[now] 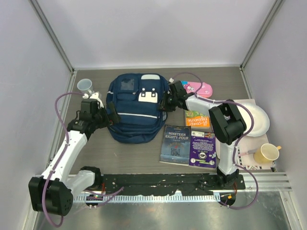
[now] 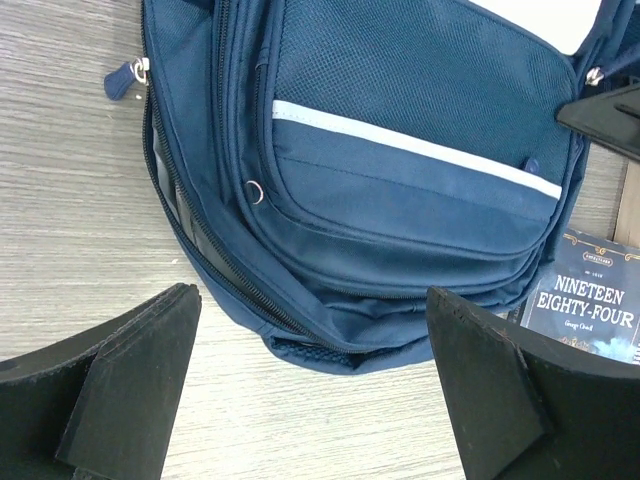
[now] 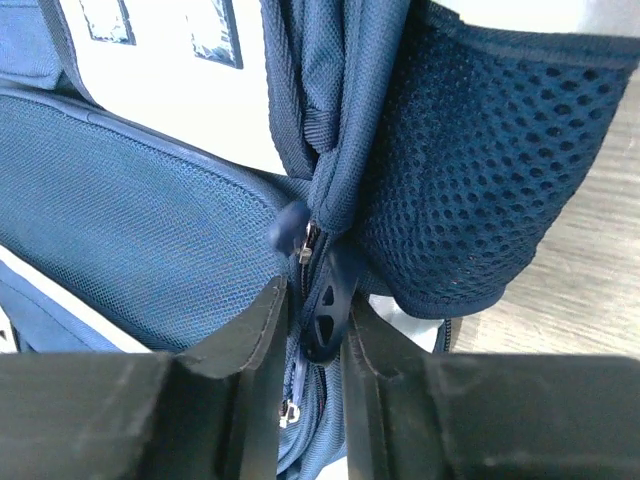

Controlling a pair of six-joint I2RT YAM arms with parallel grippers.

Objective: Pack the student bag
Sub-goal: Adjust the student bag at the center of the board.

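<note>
The navy student bag (image 1: 134, 108) lies flat on the table, front pockets up, with a white stripe and a white patch. My right gripper (image 1: 165, 101) is at the bag's right edge. In the right wrist view it (image 3: 318, 320) is shut on a dark zipper pull (image 3: 328, 295) beside the mesh side pocket (image 3: 480, 170). My left gripper (image 1: 106, 117) is at the bag's left edge. In the left wrist view it (image 2: 310, 390) is open and empty over the edge of the bag (image 2: 400, 150), whose side zipper (image 2: 200, 240) gapes slightly.
Right of the bag lie a Nineteen Eighty-Four book (image 1: 175, 143), a purple book (image 1: 203, 148), an orange book (image 1: 197, 118) and a pink pencil case (image 1: 199, 88). A white plate (image 1: 254, 120) and a yellow mug (image 1: 266, 153) are far right. A small cup (image 1: 85, 86) stands back left.
</note>
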